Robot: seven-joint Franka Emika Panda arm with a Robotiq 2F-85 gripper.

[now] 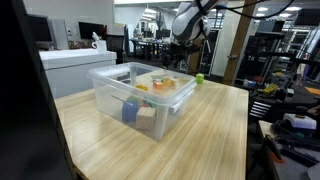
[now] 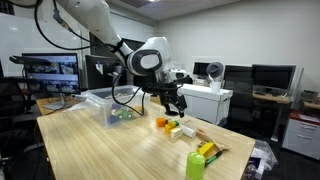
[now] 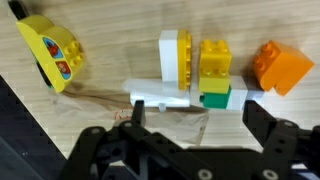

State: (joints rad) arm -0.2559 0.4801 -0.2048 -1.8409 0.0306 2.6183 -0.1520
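In an exterior view, a clear plastic storage bin (image 1: pixel 150 105) stands on the light wooden desk (image 1: pixel 210 130) and holds a blue block (image 1: pixel 130 112) among other small toys. The white robot arm (image 1: pixel 190 20) hangs over the far end of the desk, near a small green object (image 1: pixel 198 78). Its end effector is too small there to read.

In an exterior view, the end effector (image 2: pixel 174 106) points down and hovers just above a cluster of toy bricks (image 2: pixel 180 128), touching none of them. An orange plastic block (image 2: pixel 162 123) lies at the left of the cluster. A green cup (image 2: pixel 195 165) and a yellow-green toy (image 2: pixel 208 151) lie nearer, to the right. The bin (image 2: pixel 103 105) sits further left.

In the wrist view, the end effector (image 3: pixel 195 112) is spread wide and grips nothing. Its black fingers (image 3: pixel 268 125) stand on the near side of a long white rounded tube (image 3: pixel 185 92). Beyond that tube, a white upright brick (image 3: pixel 175 55) touches a yellow brick; a separate yellow studded brick (image 3: pixel 213 58) to the right has a green brick (image 3: pixel 213 98) against its near end. The orange plastic block (image 3: pixel 280 65) lies apart on the right, and a yellow rounded toy with a red picture (image 3: pixel 55 55) lies well apart on the left.
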